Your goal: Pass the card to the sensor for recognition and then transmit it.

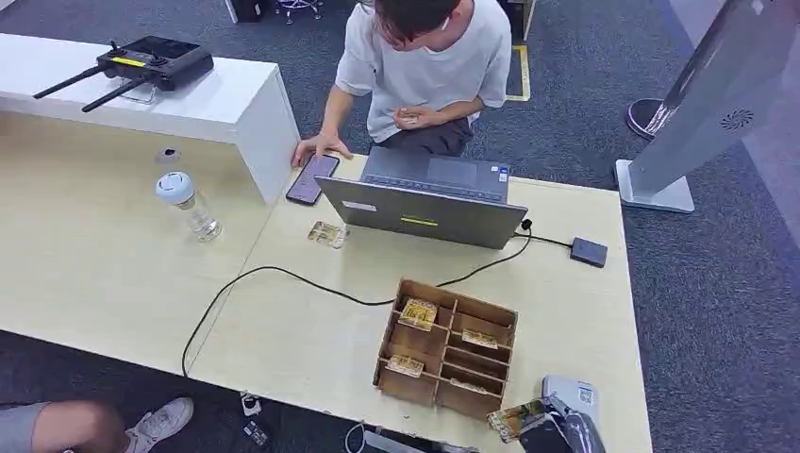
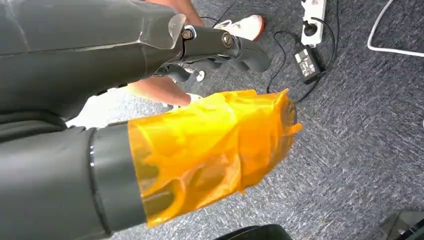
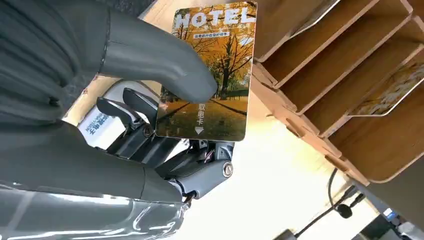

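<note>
Grey ribbed robot hand (image 3: 150, 115); thick grey thumb, darker fingers.

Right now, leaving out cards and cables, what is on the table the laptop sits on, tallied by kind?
Laptop: 1
Phone: 1
Black sensor: 1
Wooden organiser box: 1
White box: 1
Total: 5

You are getting bright, even overhead light on the pale desk (image 1: 104, 255), with soft, short shadows. Glare is washing out the tabletop in the right wrist view. The yellow film (image 2: 210, 150) close to the left wrist camera is blurring slightly.
</note>
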Available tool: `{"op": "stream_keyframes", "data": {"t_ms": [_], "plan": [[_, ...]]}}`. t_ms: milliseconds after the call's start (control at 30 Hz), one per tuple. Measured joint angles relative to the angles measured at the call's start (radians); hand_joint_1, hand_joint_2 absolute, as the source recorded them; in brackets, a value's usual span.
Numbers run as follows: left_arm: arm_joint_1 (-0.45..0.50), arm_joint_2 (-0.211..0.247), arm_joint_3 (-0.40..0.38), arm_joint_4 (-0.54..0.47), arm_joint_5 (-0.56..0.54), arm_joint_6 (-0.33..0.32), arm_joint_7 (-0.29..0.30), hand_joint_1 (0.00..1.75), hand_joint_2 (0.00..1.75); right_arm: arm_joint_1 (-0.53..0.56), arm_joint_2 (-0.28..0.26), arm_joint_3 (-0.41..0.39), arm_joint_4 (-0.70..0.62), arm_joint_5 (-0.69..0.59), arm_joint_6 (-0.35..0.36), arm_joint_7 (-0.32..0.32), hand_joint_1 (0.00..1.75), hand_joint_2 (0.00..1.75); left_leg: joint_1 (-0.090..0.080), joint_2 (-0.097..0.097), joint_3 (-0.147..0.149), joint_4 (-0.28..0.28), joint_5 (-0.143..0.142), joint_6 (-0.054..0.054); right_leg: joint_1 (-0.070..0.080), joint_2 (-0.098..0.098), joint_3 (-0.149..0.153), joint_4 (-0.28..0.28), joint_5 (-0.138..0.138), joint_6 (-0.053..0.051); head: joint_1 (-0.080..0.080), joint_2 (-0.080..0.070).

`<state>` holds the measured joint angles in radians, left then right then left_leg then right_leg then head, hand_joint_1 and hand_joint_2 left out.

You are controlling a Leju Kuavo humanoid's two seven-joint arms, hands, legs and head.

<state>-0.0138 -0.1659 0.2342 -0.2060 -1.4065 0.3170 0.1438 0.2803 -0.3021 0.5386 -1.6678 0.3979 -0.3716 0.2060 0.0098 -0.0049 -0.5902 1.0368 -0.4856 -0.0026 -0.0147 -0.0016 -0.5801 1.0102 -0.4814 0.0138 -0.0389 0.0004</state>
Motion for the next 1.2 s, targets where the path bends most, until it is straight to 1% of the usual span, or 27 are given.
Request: {"op": "stream_keyframes", "data": {"t_ms": [233,367,500,800,933,1200], "plan": [[0.001,0.000,0.001,0.000,0.006,0.001,0.002,0.00,0.00,0.004,0.000,-0.009,-0.001,-0.002,-0.035,0.000,1.75,1.75,0.000,0.000,0.000,0.000,0.000,0.000,0.000,0.000,0.000,0.000,0.000,0.000,0.000,0.000],[0.001,0.000,0.002,0.000,0.009,0.001,0.002,0.00,0.00,0.004,0.001,-0.020,-0.006,0.002,-0.043,0.000,1.75,1.75,0.000,0.000,0.000,0.000,0.000,0.000,0.000,0.000,0.000,0.000,0.000,0.000,0.000,0.000],[0.002,0.000,0.002,0.000,0.009,0.001,0.002,0.00,0.00,0.005,0.003,-0.034,-0.005,0.042,-0.039,0.007,1.75,1.75,0.000,0.000,0.000,0.000,0.000,0.000,0.000,0.000,0.000,0.000,0.000,0.000,0.000,0.000],[0.004,-0.001,0.002,0.000,0.009,0.003,0.004,0.00,0.00,0.006,0.021,-0.066,-0.001,0.147,-0.028,0.063,1.75,1.75,0.000,0.000,0.000,0.000,0.000,0.000,0.000,0.000,0.000,0.000,0.000,0.000,0.000,0.000],[0.005,-0.001,0.002,0.000,0.006,0.004,0.004,0.00,0.00,0.008,0.040,-0.090,0.005,0.201,-0.018,0.083,1.75,1.75,0.000,0.000,0.000,0.000,0.000,0.000,0.000,0.000,0.000,0.000,0.000,0.000,0.000,0.000],[0.005,-0.001,0.002,0.000,0.003,0.004,0.005,0.00,0.00,0.009,0.064,-0.118,0.019,0.245,-0.005,0.101,1.75,1.75,0.000,0.000,0.000,0.000,0.000,0.000,0.000,0.000,0.000,0.000,0.000,0.000,0.000,0.000]]}}
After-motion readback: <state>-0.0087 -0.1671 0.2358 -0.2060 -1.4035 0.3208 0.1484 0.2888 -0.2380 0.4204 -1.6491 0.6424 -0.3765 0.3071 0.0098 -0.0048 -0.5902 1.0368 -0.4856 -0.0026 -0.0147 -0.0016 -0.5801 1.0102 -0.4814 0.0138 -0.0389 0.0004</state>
